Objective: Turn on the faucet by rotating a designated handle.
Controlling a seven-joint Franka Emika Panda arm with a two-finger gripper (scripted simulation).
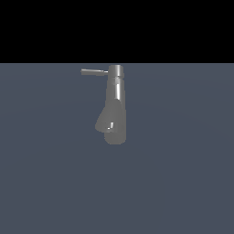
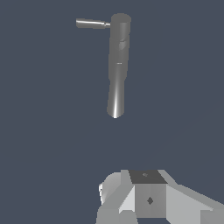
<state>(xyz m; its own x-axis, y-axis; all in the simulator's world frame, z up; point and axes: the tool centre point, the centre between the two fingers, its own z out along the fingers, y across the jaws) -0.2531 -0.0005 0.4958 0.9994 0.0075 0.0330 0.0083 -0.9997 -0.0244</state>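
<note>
The grey metallic faucet [image 1: 115, 103] stands on a flat grey-blue surface, with its cylindrical cap at the top and its rounded spout end bulging low toward the exterior view's left. The handle [image 1: 94, 71], a thin straight rod, sticks out sideways from the cap toward the exterior view's left. In the wrist view the faucet [image 2: 118, 65] and handle [image 2: 91, 23] show whole, with nothing touching them. Only blocky grey parts of my gripper [image 2: 146, 186] appear at that frame's edge, well apart from the faucet. Its jaws are not clear enough to judge. The gripper is absent from the exterior view.
A plain grey-blue floor [image 1: 183, 183] spreads all around the faucet. A black band fills the upper part of the exterior view.
</note>
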